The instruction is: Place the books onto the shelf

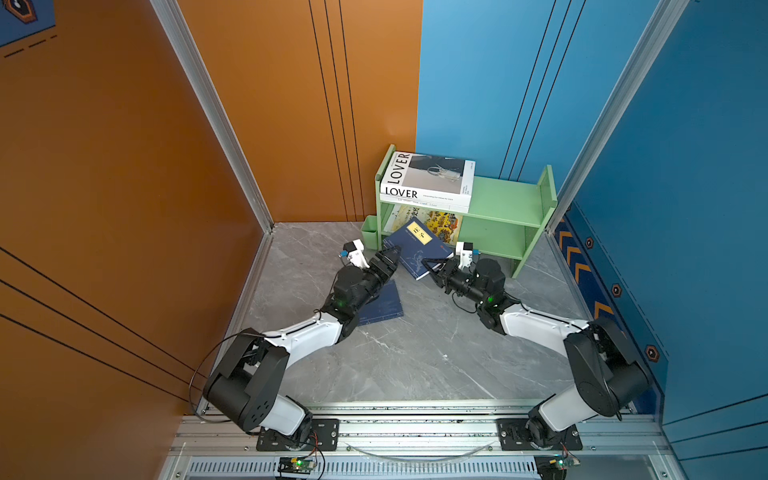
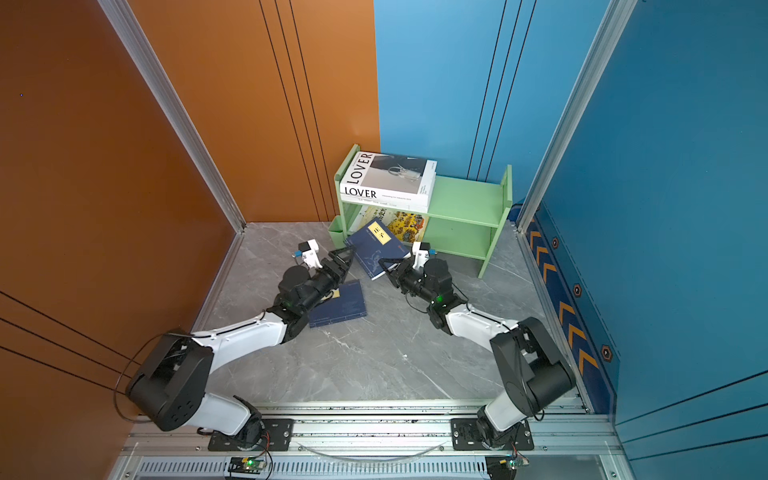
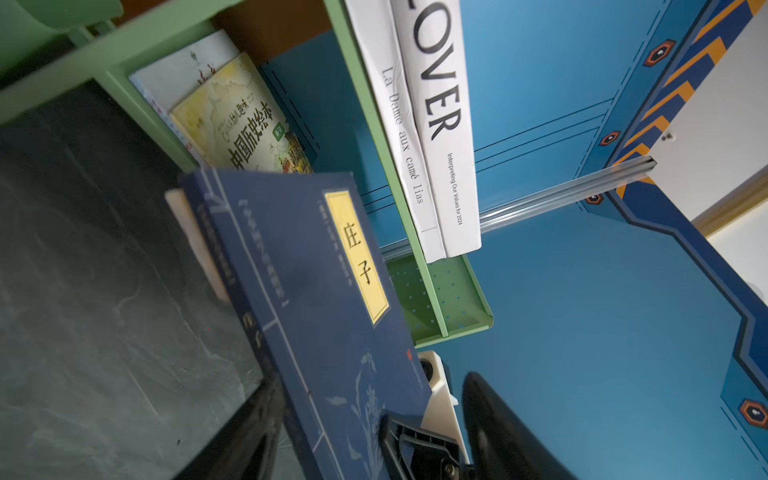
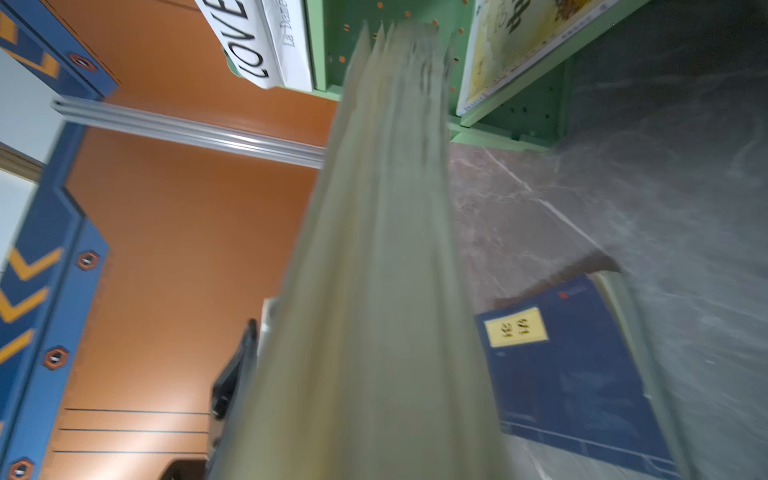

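Pinching the near corner of a tilted navy book in the right gripper, holding it just before the shelf standing at the far edge of the table. Poising the left gripper at that book's left corner, reaching over a second navy book lying flat mid-table; jaws spread.

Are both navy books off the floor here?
No: the flat navy book lies on the floor under the left arm, while the right gripper holds only the tilted navy book.
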You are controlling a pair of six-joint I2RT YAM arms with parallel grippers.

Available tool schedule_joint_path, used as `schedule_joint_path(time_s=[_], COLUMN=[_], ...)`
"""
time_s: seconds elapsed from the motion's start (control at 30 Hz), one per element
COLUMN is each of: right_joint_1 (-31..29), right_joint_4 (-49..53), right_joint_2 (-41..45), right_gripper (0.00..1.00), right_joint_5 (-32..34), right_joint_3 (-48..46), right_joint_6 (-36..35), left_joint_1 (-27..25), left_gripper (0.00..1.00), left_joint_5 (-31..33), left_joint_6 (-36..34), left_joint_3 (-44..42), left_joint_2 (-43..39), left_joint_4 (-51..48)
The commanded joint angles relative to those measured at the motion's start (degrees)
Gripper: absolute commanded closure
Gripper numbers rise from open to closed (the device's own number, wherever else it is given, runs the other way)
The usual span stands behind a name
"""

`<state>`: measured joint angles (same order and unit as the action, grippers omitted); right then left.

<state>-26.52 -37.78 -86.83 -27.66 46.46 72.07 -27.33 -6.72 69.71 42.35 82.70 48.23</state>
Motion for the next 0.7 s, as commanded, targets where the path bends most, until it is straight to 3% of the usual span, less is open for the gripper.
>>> schedule_joint_path(time_s=[0.0,0.17,0.37,0.67], right_joint_1=[2.2,7.7,10.3,10.6], right_joint_4=[18.7,20.1,18.6,13.5], right_joint_2=[6.2,11.6,14.3,15.1], right_gripper=[0.85,0.85,0.85,0.85], right_joint_5=[-6.9,-12.1,-16.4,-18.2], right_joint_3=[2.3,-0.1,-1.5,-2.7], right_joint_6=[-14.2,-15.0,-14.1,-10.1], left_joint_1=[3.8,7.7,8.3,4.1], left_gripper=[0.21,0.17,0.16,0.16], left_joint_5=[-10.2,-16.4,-23.8,-26.9], left_joint_6=[-5.5,-10.7,-11.3,2.5], left_joint_3=[0.8,2.0,3.4,2.7], left_joint_2=[-4.6,-8.7,-6.9,4.9], left_joint_4=[-8.1,-20.3,-22.4,0.1])
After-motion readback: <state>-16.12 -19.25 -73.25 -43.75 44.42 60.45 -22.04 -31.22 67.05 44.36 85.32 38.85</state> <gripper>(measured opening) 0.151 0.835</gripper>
